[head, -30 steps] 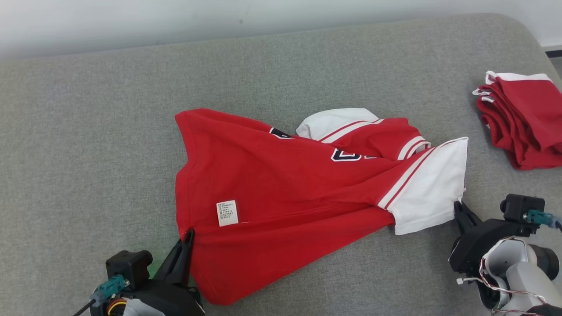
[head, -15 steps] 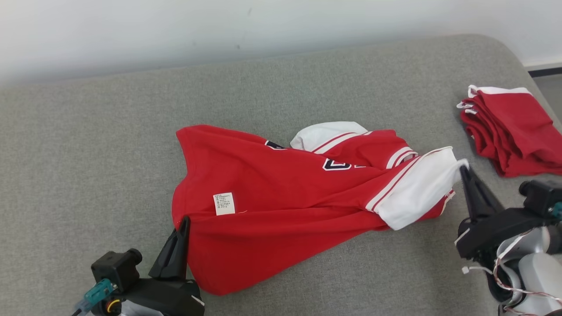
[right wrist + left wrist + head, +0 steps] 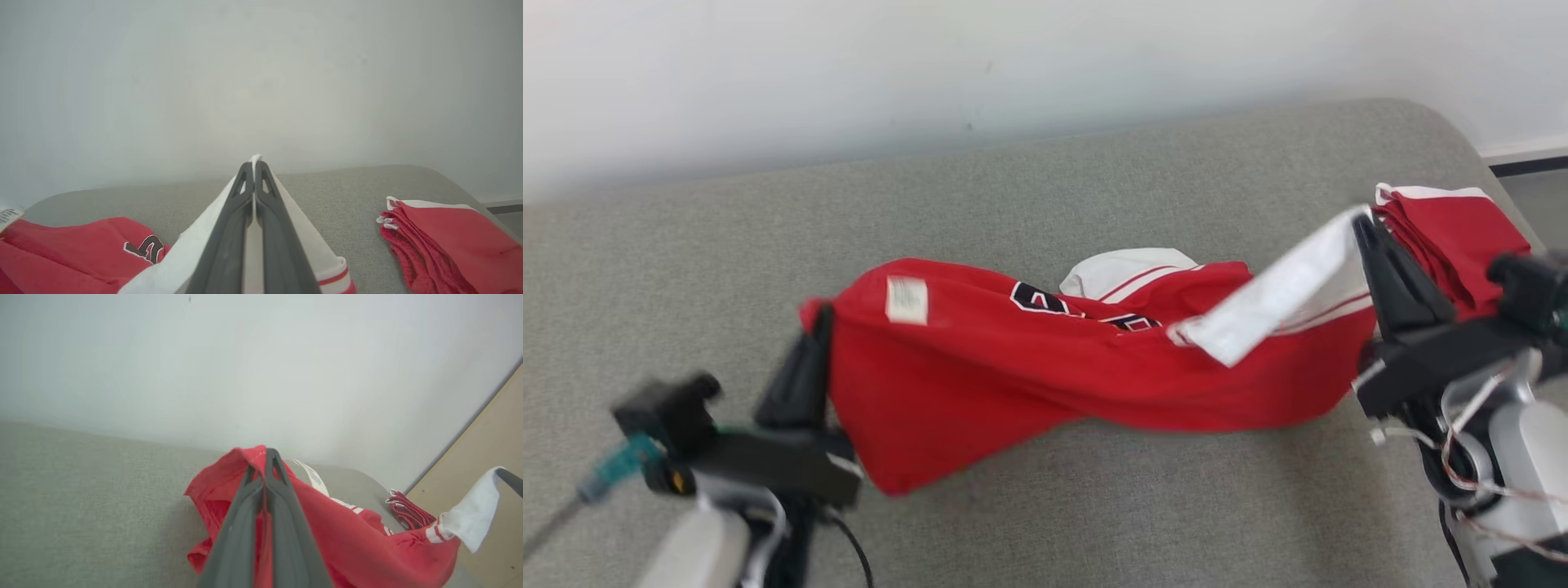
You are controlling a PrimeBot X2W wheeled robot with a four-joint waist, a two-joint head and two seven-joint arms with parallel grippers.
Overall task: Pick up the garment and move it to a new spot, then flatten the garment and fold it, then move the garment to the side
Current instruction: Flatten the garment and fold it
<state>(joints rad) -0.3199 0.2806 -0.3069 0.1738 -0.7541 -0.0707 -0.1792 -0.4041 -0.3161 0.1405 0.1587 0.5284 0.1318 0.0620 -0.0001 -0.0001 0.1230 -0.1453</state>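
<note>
Held up at both ends over the grey cushion (image 3: pixel 1094 188): red shirt (image 3: pixel 1013 367), left tool (image 3: pixel 825 314) clamped on its hem corner, right tool (image 3: pixel 1360 219) clamped on its white sleeve (image 3: pixel 1282 298). Close behind the right tool, a folded red pile (image 3: pixel 1454 229).

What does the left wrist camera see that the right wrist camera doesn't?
Left wrist extras: the left tool, shut on the red shirt, and a tan board at the right edge.
Right wrist extras: the black print on the shirt's front.
Both: the shirt, the right tool pinching its white sleeve, the folded pile, the grey couch and the pale wall.
</note>
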